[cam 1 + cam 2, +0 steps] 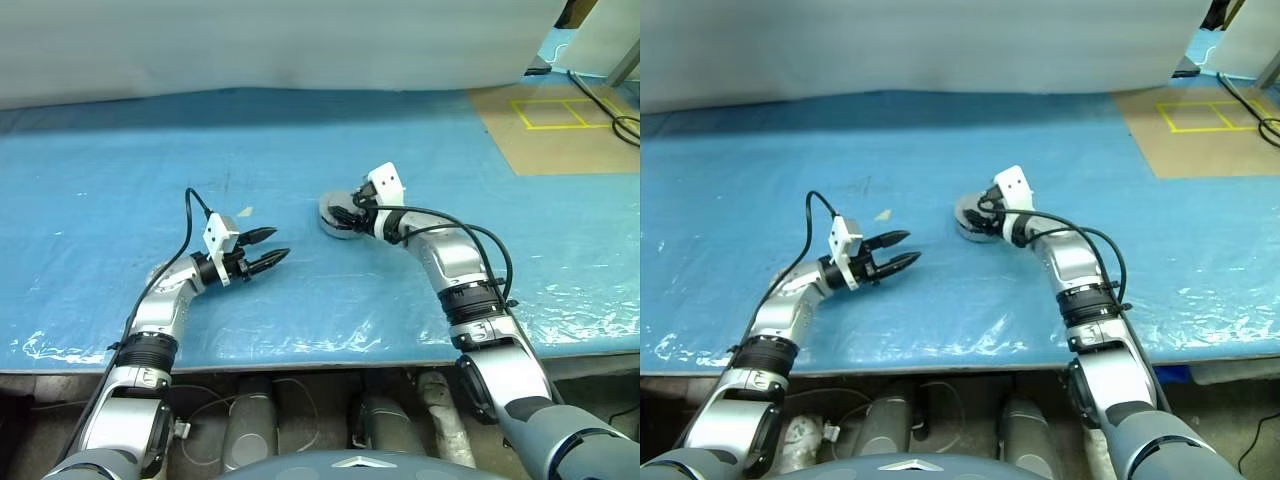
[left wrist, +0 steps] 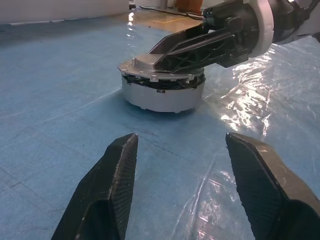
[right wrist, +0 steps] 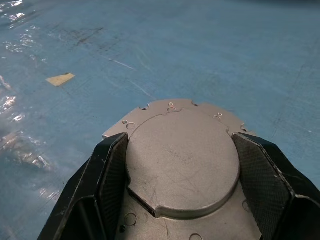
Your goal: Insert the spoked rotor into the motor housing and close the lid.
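The motor housing (image 2: 160, 97), a round silver cup, stands on the blue sheet at mid-table (image 1: 333, 230). On top of it lies the lid (image 3: 182, 160), plain pale grey face up, with a dark gap showing under its rim on the near side. My right gripper (image 3: 181, 139) lies over the lid with a finger against each side of its raised round centre. My left gripper (image 1: 280, 243) hovers open and empty a short way to the left of the housing, pointing at it. The spoked rotor is hidden.
A blue plastic-covered sheet (image 1: 120, 180) spans the table, whose front edge (image 1: 300, 365) is close to me. A small tan scrap (image 3: 60, 79) lies on the sheet just beyond my left gripper's fingers. A brown board with yellow lines (image 1: 560, 115) sits at the far right.
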